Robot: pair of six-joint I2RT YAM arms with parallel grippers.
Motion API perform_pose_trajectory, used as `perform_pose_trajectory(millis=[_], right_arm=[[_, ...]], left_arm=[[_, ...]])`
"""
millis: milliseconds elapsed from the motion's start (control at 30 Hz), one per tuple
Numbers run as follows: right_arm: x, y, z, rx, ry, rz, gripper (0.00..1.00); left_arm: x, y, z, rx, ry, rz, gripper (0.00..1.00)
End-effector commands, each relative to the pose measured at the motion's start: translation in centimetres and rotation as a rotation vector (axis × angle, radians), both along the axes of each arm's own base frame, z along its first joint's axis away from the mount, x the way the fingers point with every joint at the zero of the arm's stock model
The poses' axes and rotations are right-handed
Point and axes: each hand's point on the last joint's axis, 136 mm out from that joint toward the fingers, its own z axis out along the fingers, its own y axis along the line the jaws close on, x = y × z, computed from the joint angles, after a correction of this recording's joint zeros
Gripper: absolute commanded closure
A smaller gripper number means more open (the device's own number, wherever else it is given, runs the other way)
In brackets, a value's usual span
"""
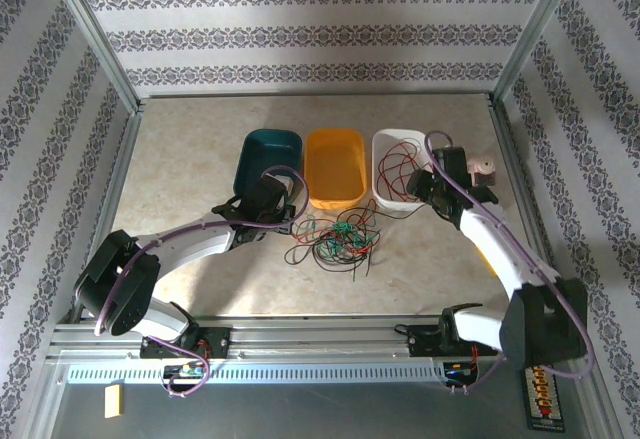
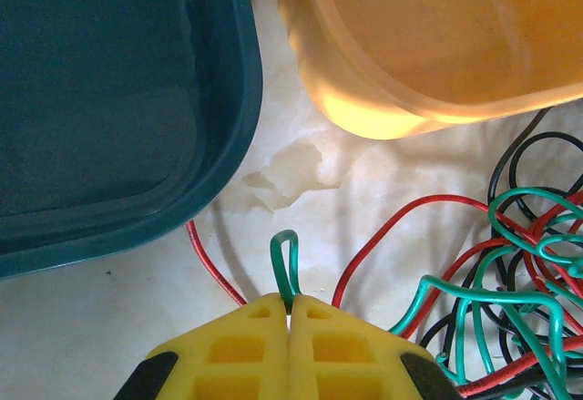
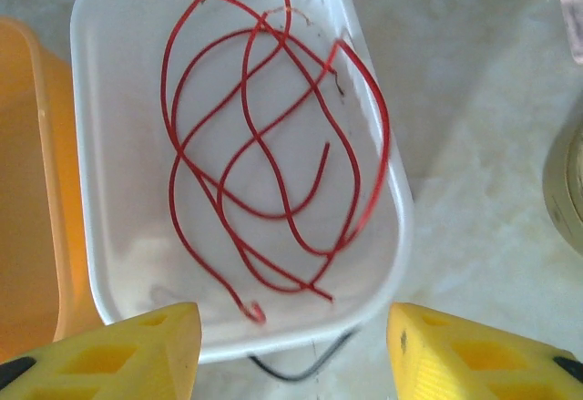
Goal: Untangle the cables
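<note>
1. Surface: pale marbled table [image 1: 190, 149], boxed in by an aluminium frame [image 1: 95, 34] with striped patterned wallpaper [image 1: 300, 34] on three sides.
2. Three bins sit in a row mid-table, touching or nearly so: teal bin [image 1: 270, 132], orange bin [image 1: 335, 131], white bin [image 1: 400, 133]. A small reel [image 1: 485, 169] stands on the table right of the white bin.
3. Main tangle of cables [image 1: 340, 239], red, green and black mixed, lies on the table just in front of the orange bin, between the two arms.
4. Left gripper [image 2: 289, 313] is low over the table by the near corner of the teal bin, with the tangle just to its right.
5. Left jaws are fully together, pinching a green cable [image 2: 276, 268]. A short loop of it sticks up past the fingertips, and a red strand runs along the table just beside them.
6. Red cables [image 3: 273, 158] lie loosely coiled inside the white bin, apart from the tangle.
7. Right gripper [image 3: 293, 336] hangs above the near end of the white bin, over the red cables and not touching them.
8. Right jaws stand well apart with nothing between the yellow fingers [image 3: 137, 354].
9. A black cable [image 3: 291, 375] shows on the table under the white bin's near rim.
</note>
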Motion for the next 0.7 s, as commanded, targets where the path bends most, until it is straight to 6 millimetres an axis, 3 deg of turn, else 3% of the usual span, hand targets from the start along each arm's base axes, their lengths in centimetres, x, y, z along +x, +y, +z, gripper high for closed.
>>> perform_pose_trajectory(millis=[0,100,200,267,367,500,667], right_arm=[[-1.5,2.9,0.6,0.055,-0.032,0.096,0.44],[-2.8,6.9,1.1,0.049,-0.045,0.259,0.46],[-4.6,12.7,1.3,0.051,-0.048,0.519,0.48],[-6.3,16.3,0.7,0.063,-0.009,0.676,0.49],[-8.5,19.8,-0.9,0.034,0.051,0.836,0.51],[-9.7,22.5,-2.5,-0.045,0.091,0.961,0.5],[-8.7,24.1,-3.3,-0.134,0.096,1.013,0.44]], left_arm=[[0.8,-0.8,0.9,-0.017,-0.025,-0.021,1.0],[0.8,-0.8,0.9,-0.023,-0.029,-0.02,1.0],[0.8,-0.7,0.9,-0.022,-0.03,-0.016,1.0],[0.8,-0.6,0.9,-0.017,-0.03,-0.012,1.0],[0.7,-0.5,1.0,-0.014,-0.031,-0.012,1.0],[0.6,0.2,0.6,0.012,-0.023,0.02,1.0],[0.3,1.5,-0.2,0.052,0.01,0.071,1.0]])
